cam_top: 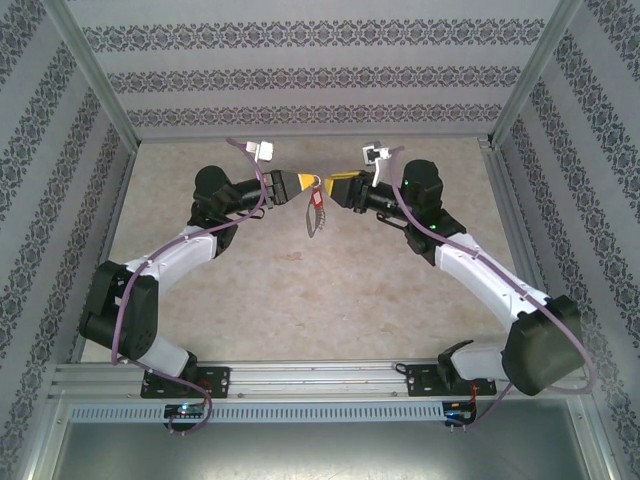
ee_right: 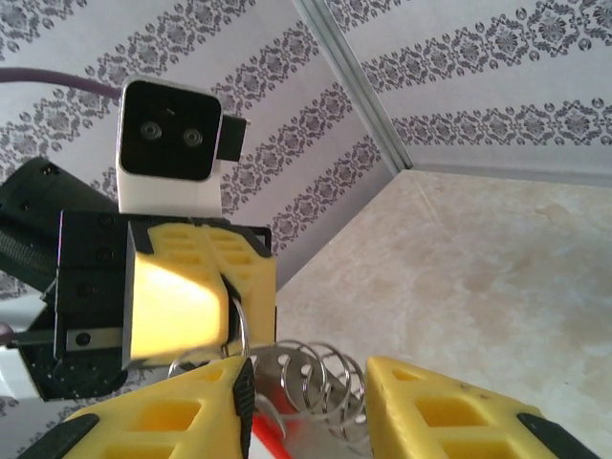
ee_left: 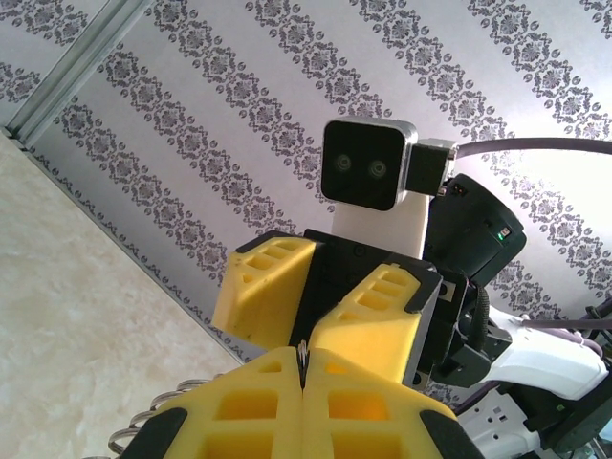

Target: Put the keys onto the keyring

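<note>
Above the table (cam_top: pixel 300 300) the two arms meet in mid-air, tips nearly touching. The left gripper (cam_top: pixel 302 187) is clamped tight on the keyring (cam_top: pixel 313 222), with a thin metal edge pinched between its pads. The right gripper (cam_top: pixel 331 185) has its jaws partly parted around the ring's small loops and grips nothing I can make out. The key (cam_top: pixel 318 203), red tag showing, hangs between the two tips, right by the keyring. It looks threaded on, or nearly so; the join itself is too small to tell. Likely left to do: close the right gripper on the ring, then let go with the left
</note>
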Robot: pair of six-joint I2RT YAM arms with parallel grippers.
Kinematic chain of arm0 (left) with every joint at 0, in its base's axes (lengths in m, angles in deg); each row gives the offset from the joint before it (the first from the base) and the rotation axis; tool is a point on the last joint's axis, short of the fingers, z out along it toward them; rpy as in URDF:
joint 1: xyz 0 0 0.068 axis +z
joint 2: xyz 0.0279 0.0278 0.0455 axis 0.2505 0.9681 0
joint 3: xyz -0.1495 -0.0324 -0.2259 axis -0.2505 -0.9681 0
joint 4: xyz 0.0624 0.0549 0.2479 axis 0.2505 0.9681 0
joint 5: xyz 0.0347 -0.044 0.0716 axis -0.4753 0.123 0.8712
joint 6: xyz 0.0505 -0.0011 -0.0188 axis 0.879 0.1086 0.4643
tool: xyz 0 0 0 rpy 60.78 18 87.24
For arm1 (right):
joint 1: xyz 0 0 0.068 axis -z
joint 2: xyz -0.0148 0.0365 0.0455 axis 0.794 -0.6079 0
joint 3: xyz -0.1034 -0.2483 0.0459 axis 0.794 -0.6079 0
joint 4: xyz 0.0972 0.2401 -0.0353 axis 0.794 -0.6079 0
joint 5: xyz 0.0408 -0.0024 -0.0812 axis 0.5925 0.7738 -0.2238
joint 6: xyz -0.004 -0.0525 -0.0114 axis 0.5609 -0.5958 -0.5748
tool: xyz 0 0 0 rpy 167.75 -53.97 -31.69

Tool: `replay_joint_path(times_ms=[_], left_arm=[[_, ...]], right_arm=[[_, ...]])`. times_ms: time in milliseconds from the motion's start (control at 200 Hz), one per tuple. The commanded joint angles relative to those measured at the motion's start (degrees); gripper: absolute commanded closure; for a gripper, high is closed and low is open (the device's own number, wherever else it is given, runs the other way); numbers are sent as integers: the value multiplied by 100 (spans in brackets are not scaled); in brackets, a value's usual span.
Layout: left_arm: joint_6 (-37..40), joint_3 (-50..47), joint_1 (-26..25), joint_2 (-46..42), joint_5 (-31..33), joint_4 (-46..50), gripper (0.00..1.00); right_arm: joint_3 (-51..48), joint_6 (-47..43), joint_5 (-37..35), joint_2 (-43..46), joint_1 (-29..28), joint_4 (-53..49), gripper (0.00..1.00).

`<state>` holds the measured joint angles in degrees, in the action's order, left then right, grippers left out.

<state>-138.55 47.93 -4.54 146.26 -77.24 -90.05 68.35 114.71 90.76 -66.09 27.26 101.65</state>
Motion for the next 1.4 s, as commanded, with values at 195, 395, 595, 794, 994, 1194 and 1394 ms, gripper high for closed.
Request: replay_joint_path(times_ms=[195, 395, 595, 794, 994, 1194, 1394], left_arm=[[-56, -53, 24, -120, -52, -546, 100], [-63, -50, 19, -118, -62, -556, 100], [-53, -44, 22, -115, -65, -537, 100], [-50, -27, 17, -104, -47, -544, 100], [-50, -26, 20, -106, -36, -515, 100], [-19, -7, 22, -107, -29, -467, 100], [-13, 9, 23, -106, -21, -450, 100]], right_arm=[[285, 729, 21, -328, -159, 968, 68], [341, 812, 99, -456, -229, 1074, 70], [310, 904, 189, -485, -279, 1206, 70], [258, 933, 264, -424, -291, 1253, 72], [150, 924, 338, -376, -291, 1234, 75], [8, 926, 359, -302, -279, 1253, 77], [-95, 928, 344, -224, -239, 1264, 87]])
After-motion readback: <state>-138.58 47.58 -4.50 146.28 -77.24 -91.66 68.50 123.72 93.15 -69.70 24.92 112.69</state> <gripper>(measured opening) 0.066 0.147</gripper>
